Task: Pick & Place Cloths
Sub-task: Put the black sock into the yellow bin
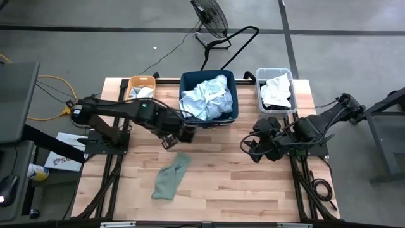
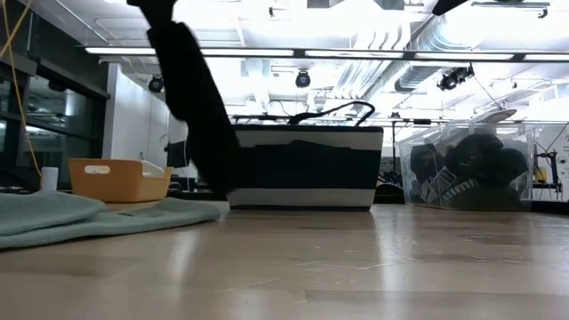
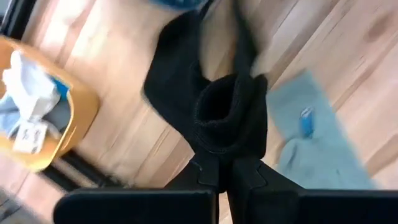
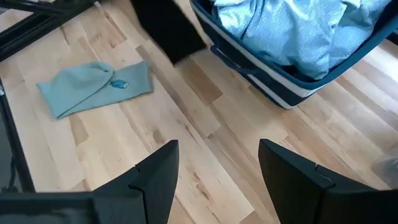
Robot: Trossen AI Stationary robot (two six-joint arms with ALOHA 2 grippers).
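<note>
Left gripper (image 3: 227,171) pinches limp black sock (image 3: 217,106) mid-frame beside navy bin (image 1: 209,95), right gripper (image 4: 217,180) spread; grey-green cloth (image 1: 171,178) lower-center looks light, floppy, best pinched at an edge.

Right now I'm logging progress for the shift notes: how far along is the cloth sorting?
Partly done. Pale blue cloths already fill the navy bin, a white cloth lies in the clear bin, and the orange bin holds some too. In hand: the left gripper is shut on a black cloth near the navy bin. Left: the grey-green cloth on the table. The right gripper waits open.
</note>
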